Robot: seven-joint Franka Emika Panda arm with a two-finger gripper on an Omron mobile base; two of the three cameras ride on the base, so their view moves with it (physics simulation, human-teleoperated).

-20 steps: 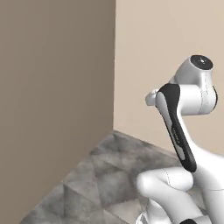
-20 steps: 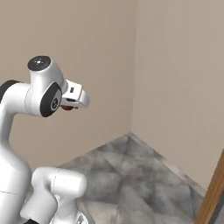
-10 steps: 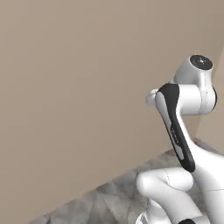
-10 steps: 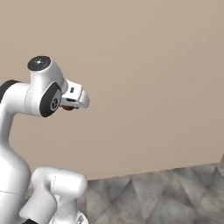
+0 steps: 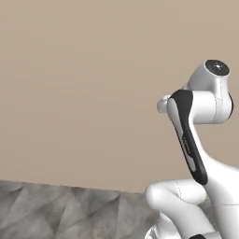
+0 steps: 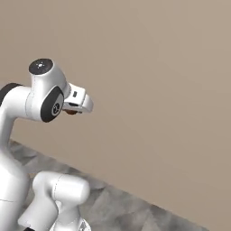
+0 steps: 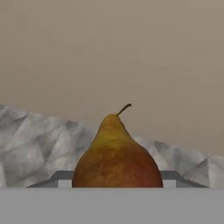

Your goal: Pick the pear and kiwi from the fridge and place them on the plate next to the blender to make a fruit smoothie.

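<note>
The pear [image 7: 117, 153], yellow-green blushing to orange-brown with a short curved stem, stands upright close in front of the hand camera. My gripper [image 7: 117, 183] is shut on its lower part, and the fingertips show on either side of the fruit. In the right base view the gripper [image 6: 72, 110] is raised at chest height beside the arm's top joint, with a sliver of the pear [image 6: 70, 112] showing under the white hand. The kiwi, fridge, plate and blender are out of view.
A plain beige wall [image 5: 84, 84] stands ahead in both base views. Grey marbled floor [image 5: 56, 210] runs along its foot, and the floor [image 7: 39, 144] also lies behind the pear in the hand view.
The whole scene has slid sideways as the base turns: the wall corner seen a second ago has left both base views. The arm keeps its pose, with the pear still held.
</note>
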